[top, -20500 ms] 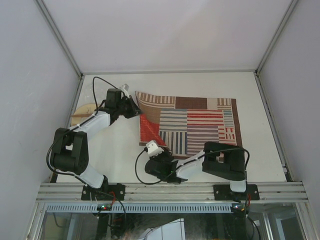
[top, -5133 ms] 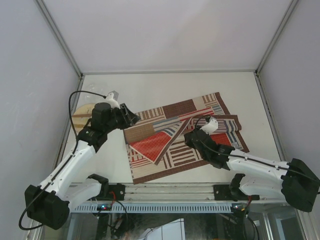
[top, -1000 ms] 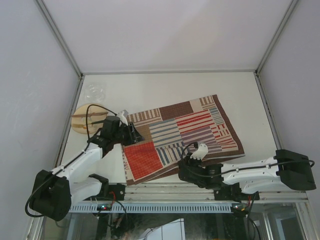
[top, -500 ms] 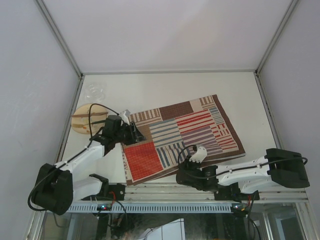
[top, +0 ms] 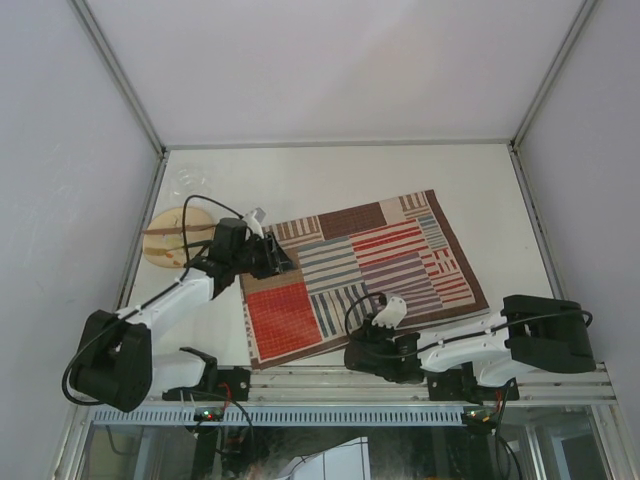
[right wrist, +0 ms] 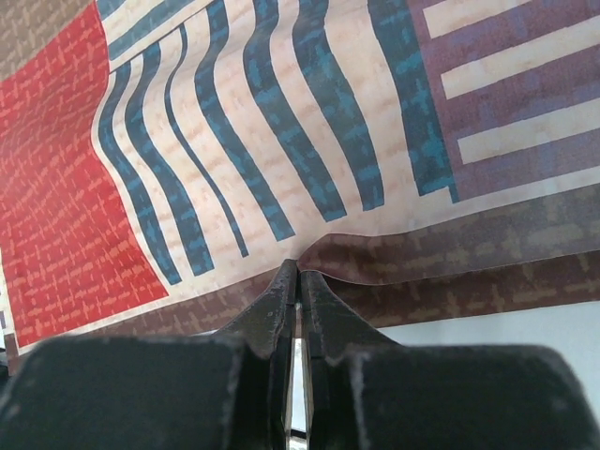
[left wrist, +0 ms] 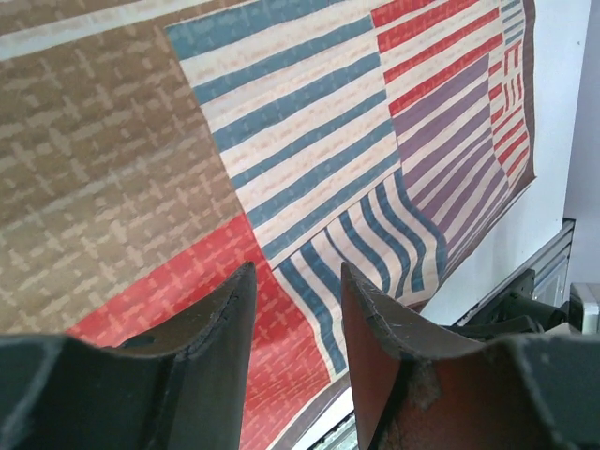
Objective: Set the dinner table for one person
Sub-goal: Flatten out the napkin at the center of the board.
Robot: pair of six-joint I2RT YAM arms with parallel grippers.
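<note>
The tabletop [top: 350, 180] is filling mid-frame, the placemat [top: 360, 265] lying lower centre (thin, probably floppy; hems suit gripping). Right end effector [right wrist: 297, 272] is pinching its lower hem; left end effector [left wrist: 295, 281] is hovering, parted.

White arm links [top: 175, 297], black joints [top: 105, 352], looping black cables [top: 186, 212], black jaws

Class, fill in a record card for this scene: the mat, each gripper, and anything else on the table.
placemat: striped patchwork, unfolded, lying skewed on the dinner table
left gripper: open, over the placemat's brown and red patches
right gripper: shut on the placemat's near edge, which puckers there
other item: round tan plate, left of the placemat, apart from it
</note>
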